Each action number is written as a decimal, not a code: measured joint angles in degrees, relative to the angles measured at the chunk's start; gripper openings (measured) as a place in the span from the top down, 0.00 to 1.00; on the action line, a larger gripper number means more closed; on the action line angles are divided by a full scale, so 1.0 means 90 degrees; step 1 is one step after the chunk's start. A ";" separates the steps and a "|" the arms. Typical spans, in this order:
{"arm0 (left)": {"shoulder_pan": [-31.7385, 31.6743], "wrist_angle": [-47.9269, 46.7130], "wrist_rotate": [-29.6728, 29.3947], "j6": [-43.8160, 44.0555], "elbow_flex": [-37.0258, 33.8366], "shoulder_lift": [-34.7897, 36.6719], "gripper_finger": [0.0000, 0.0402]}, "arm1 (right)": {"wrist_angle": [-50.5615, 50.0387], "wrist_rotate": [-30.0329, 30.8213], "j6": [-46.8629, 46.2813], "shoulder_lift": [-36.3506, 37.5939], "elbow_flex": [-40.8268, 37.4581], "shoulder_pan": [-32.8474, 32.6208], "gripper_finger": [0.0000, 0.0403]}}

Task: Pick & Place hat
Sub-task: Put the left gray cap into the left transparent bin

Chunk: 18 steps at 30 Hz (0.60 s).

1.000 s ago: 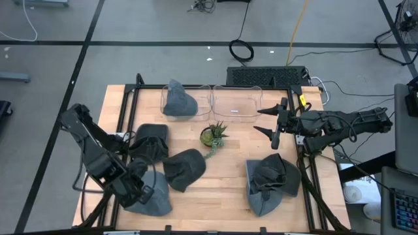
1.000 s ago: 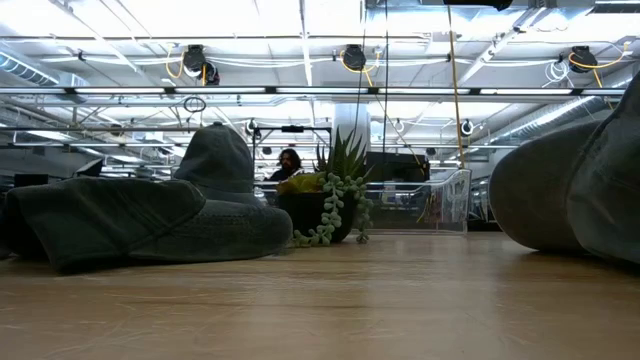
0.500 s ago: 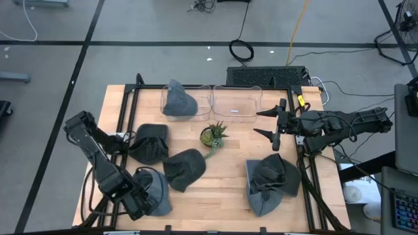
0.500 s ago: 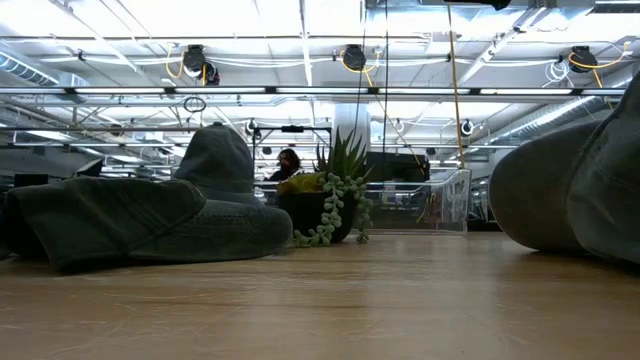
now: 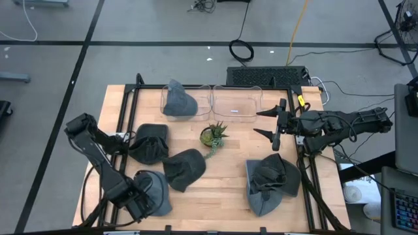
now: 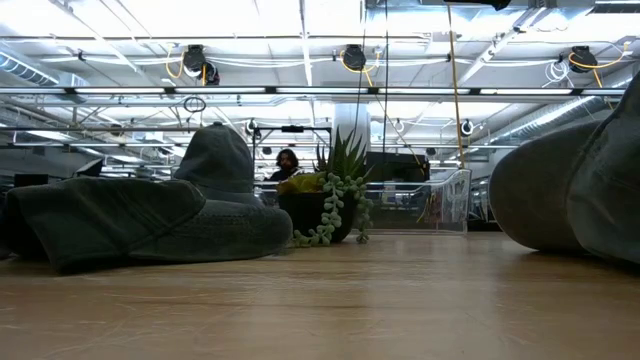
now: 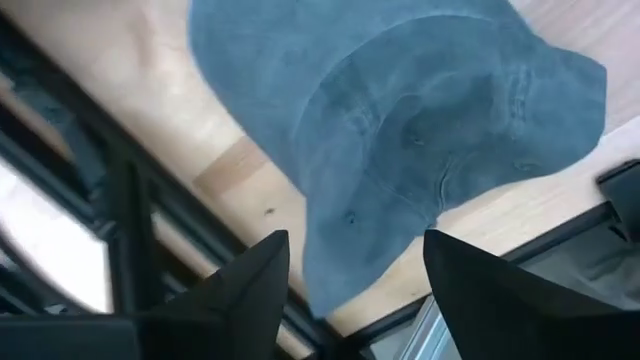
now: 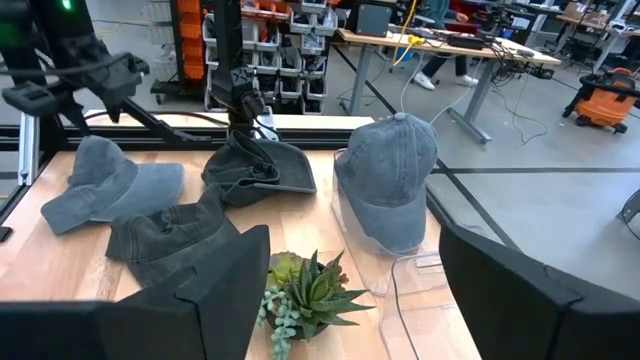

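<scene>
Jaws spread on left gripper, hat brim cut off

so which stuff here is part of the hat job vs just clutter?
Job: left gripper over the front-left hat; four other hats on the table; hat in bin; empty clear bin.
Clutter: potted succulent; keyboard; right gripper idle.
</scene>
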<state>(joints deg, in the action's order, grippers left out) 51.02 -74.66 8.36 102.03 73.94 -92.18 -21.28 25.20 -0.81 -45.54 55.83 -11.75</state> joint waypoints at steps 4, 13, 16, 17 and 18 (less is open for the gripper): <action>0.0034 0.0775 0.0078 -0.0046 -0.0598 -0.0001 0.40 | 0.0000 -0.0001 0.0000 -0.0001 0.0000 0.0001 0.31; 0.0051 0.1498 0.0272 -0.0047 -0.1605 0.0000 0.46 | 0.0002 -0.0004 -0.0119 0.0000 0.0000 0.0001 0.31; 0.0032 0.1718 0.0492 -0.0211 -0.1706 -0.0002 0.51 | 0.0002 -0.0004 -0.0120 0.0000 0.0000 0.0002 0.31; 0.0032 0.1716 0.0569 -0.0213 -0.1710 0.0000 0.54 | 0.0002 -0.0004 -0.0120 0.0000 0.0000 0.0000 0.31; 0.0032 0.1700 0.0595 -0.0214 -0.1722 0.0000 0.58 | 0.0002 -0.0004 -0.0120 0.0000 0.0000 0.0000 0.31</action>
<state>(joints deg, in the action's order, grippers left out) 51.31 -59.36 13.72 100.11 58.44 -92.18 -21.26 25.17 -1.89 -45.54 55.83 -11.75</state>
